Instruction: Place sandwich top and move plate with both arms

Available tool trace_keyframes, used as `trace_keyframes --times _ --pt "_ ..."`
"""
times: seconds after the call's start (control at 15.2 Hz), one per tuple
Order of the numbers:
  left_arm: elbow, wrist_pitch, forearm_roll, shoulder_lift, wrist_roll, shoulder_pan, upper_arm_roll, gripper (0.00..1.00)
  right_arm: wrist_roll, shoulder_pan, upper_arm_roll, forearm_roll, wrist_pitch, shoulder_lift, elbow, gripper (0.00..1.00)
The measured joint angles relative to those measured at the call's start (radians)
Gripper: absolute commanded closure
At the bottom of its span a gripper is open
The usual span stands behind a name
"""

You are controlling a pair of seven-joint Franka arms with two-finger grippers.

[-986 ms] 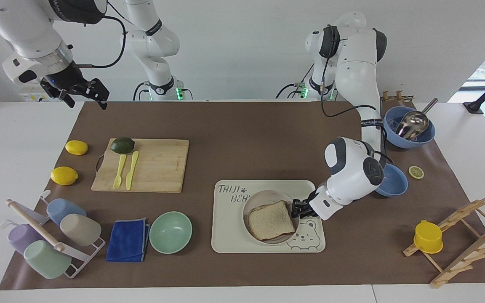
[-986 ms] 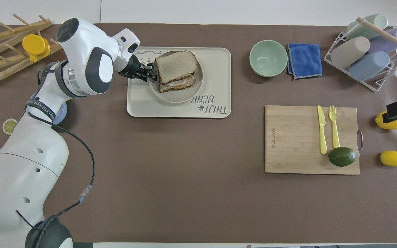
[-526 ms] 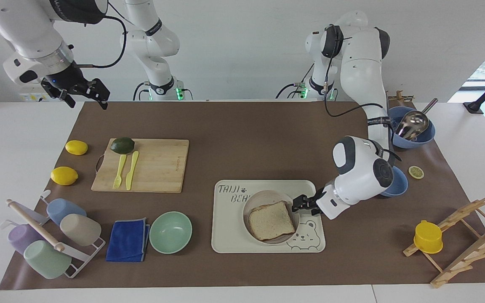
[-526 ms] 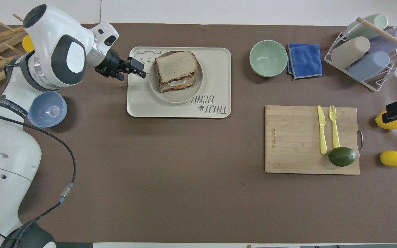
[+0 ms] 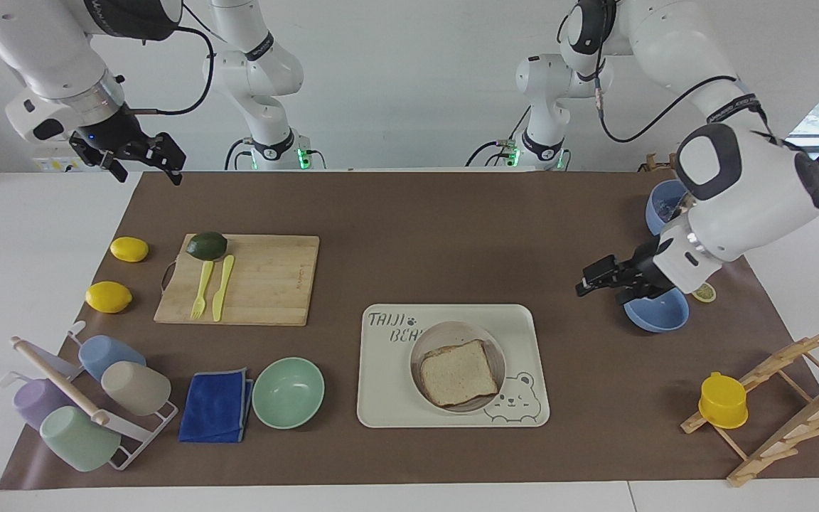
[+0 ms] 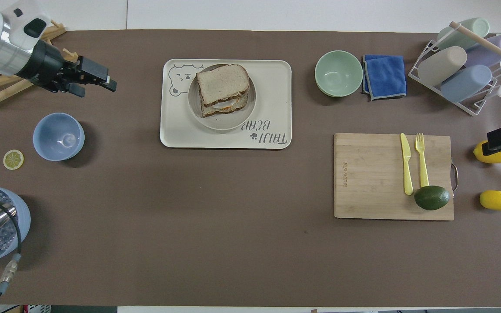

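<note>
The sandwich top [image 5: 458,372] already sits on the stack, lying flat on the lower slice w/ filling showing between them in the overhead view, all of it on the plate [image 5: 424,343], which rests in the bear-print tray [image 5: 388,398] roughly mid-table, on the stretch farther from the robots. So step one looks done; what's left, judging by the task, is the two-arm plate move, and neither gripper is on the plate yet. Left gripper [image 5: 600,278] hangs in the air over the bare mat toward the left arm's end, just beside the small blue bowl [image 5: 662,315], well apart from the tray; jaws look parted and empty. Right gripper [image 5: 161,158] is up over the mat's edge at the right arm's end, near the robots, waiting; can't tell its jaw state. Other stuff: mint-green bowl [image 5: 288,392] and blue cloth [image 5: 216,405] beside the tray toward the right arm's end, cutting board [image 5: 267,281] w/ avocado [image 5: 206,245], yellow fork [image 5: 200,289] and knife [image 5: 222,287], nearer the robots. Both arms need to come in to the plate's rim from either end before any lift.
</note>
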Motion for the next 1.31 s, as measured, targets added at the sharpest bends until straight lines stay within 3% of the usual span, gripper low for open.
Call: trace_keyframes --times 0.66,1.05,1.31 --pt "-0.021 -0.23 0.332 -0.268 -0.235 -0.048 -0.006 0.0 0.0 0.0 0.0 0.0 0.0 0.0 0.0 0.0" --pt "-0.248 -0.257 0.348 -0.461 -0.248 -0.056 -0.036 0.0 0.0 0.0 0.0 0.0 0.0 0.0 0.0 0.0" --pt "-0.322 -0.2 0.349 -0.473 -0.244 -0.042 -0.084 0.0 0.0 0.0 0.0 0.0 0.0 0.0 0.0 0.0"
